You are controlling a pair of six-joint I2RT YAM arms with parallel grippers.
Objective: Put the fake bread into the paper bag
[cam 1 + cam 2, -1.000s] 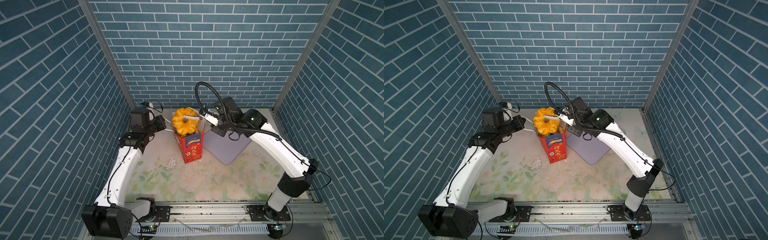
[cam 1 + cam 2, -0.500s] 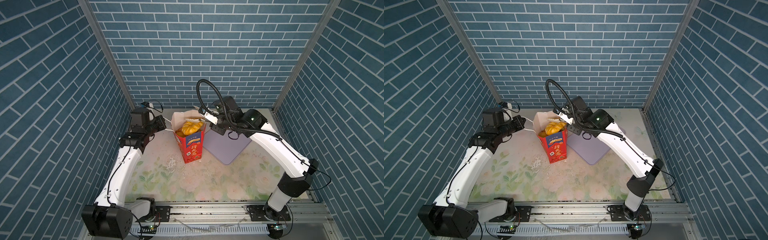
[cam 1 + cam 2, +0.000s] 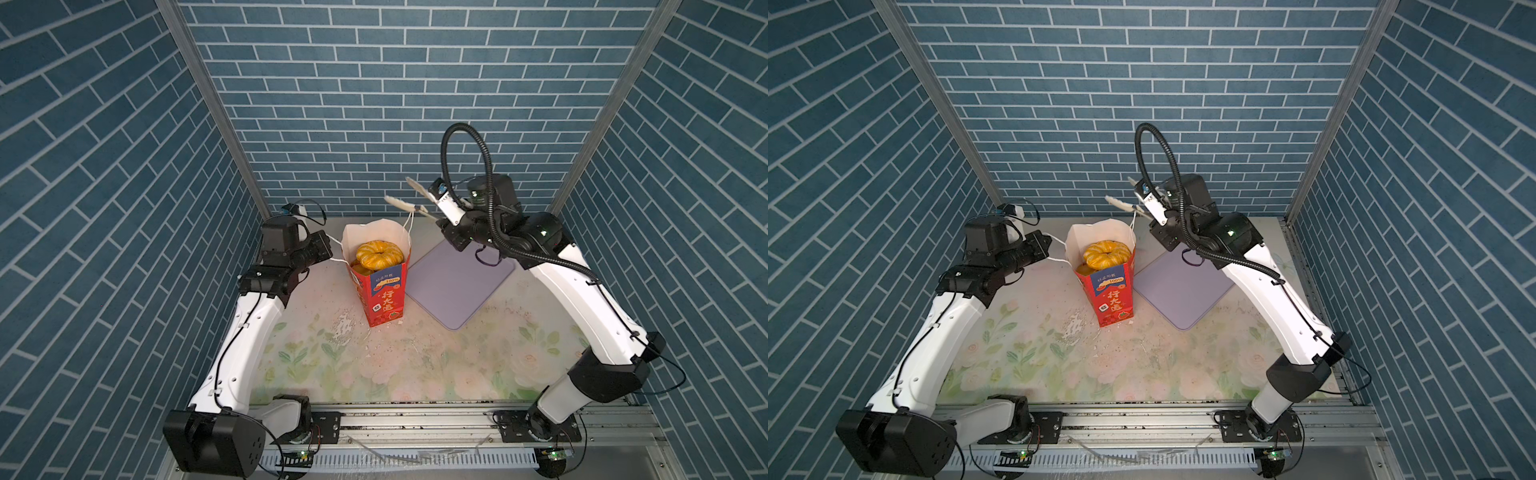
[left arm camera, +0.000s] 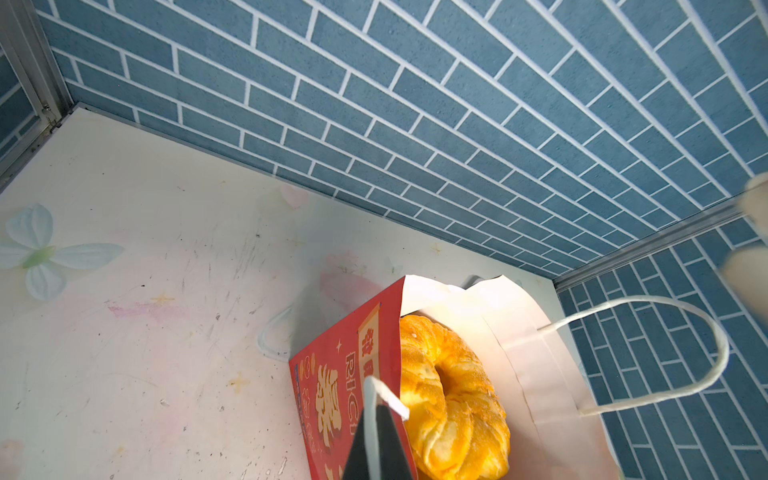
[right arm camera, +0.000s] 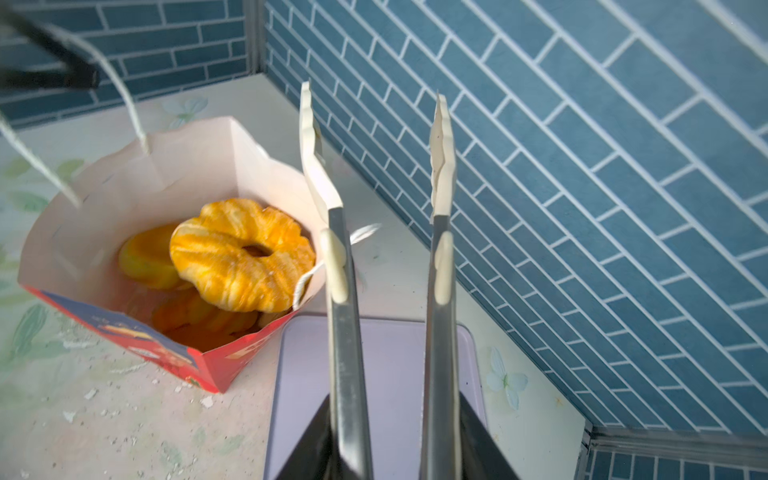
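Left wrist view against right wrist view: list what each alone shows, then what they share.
Left wrist alone: gold characters on the paper bag's red side. Right wrist alone: the lilac tray, more bread beneath the top piece, and the right gripper holding the tongs. Both: the ring donut on top in the open bag, and the left gripper pinching a cord handle.
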